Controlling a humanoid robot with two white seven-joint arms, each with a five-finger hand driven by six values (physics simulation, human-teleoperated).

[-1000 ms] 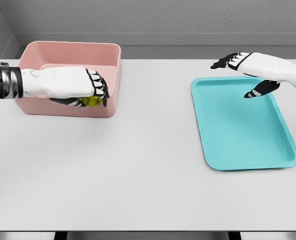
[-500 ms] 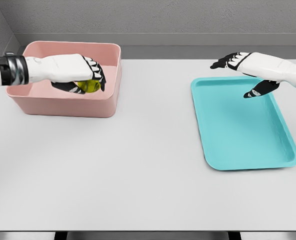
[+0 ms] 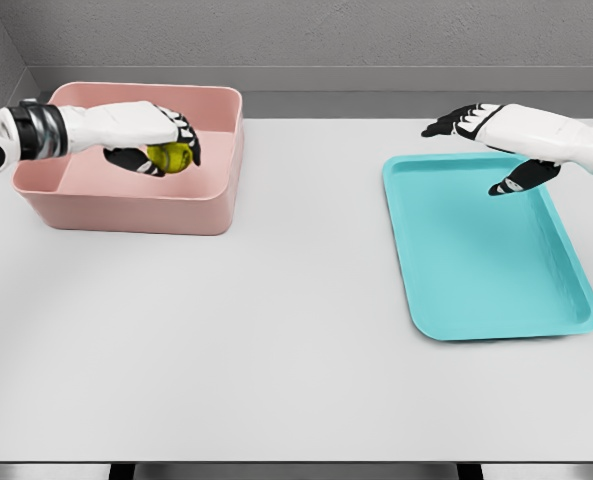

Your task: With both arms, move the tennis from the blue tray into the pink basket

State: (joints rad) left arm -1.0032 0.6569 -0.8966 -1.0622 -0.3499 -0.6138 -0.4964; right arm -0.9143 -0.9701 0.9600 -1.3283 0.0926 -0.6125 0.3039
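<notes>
The left hand reaches in from the left edge over the open top of the pink rectangular plastic basket, which sits at the far left of the pale grey tabletop. Its fingers are curled around the yellow-green tennis ball, gripping it from above so that the ball hangs inside the basket's outline, above its floor. The right hand hovers over the far edge of the flat turquoise-blue rectangular tray on the right side of the tabletop, well apart from the basket. Its fingers are spread and relaxed, grasping nothing, with the thumb pointing down toward the tray.
</notes>
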